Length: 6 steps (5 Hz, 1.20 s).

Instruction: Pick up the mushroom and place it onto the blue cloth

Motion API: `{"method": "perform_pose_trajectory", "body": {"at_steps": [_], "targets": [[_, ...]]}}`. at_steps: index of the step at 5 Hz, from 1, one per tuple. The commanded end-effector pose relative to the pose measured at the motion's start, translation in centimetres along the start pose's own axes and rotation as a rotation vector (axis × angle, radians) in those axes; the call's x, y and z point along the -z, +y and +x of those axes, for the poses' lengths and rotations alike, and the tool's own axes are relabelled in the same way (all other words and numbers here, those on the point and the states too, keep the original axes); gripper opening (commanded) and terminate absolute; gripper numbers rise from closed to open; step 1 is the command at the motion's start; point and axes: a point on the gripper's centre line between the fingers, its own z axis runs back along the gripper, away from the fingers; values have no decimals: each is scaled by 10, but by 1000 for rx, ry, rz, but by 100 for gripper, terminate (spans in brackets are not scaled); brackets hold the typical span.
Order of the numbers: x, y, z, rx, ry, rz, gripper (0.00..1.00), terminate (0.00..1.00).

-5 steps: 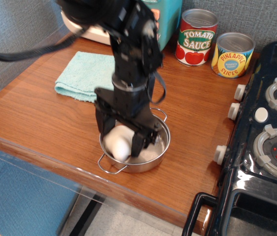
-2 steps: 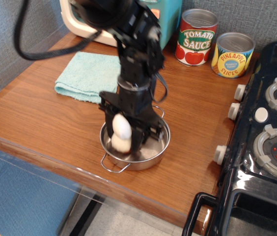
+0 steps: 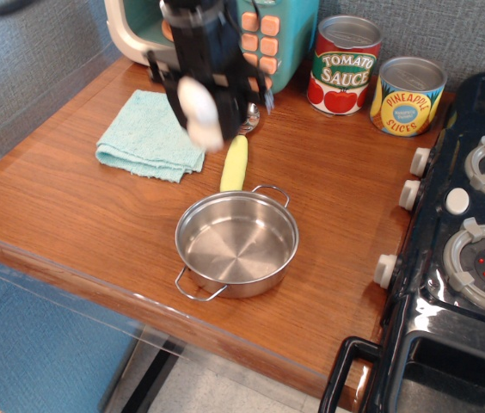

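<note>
Mushroom, small, white and blurred [image 3: 199, 112], is up in the air now, out of the round steel pot [image 3: 236, 245] at frame centre where it sat a second ago. Black gripper [image 3: 204, 103] has its jaws clamped on it, upper middle of frame, just right of the aqua-blue folded terry cloth [image 3: 150, 136]. Yellow-handled spoon lies uncovered below. Judging by this, only a short leftward carry and release remain.

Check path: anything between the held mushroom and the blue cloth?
Nothing visible. The hand holds the mushroom up near the blue cloth, whose top is bare. The spoon and the pot lie on the other side.
</note>
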Motion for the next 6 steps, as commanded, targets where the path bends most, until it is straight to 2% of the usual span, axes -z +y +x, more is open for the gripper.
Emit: {"method": "perform_pose_trajectory", "body": {"at_steps": [1, 2, 4, 5, 6], "targets": [[21, 43, 72, -142, -11, 70, 0, 0], [31, 52, 86, -165, 0, 90, 0, 0], [27, 67, 83, -186, -7, 138, 0, 0], [27, 75, 78, -213, 15, 147, 100, 0], [26, 78, 76, -217, 24, 152, 100, 0]]}}
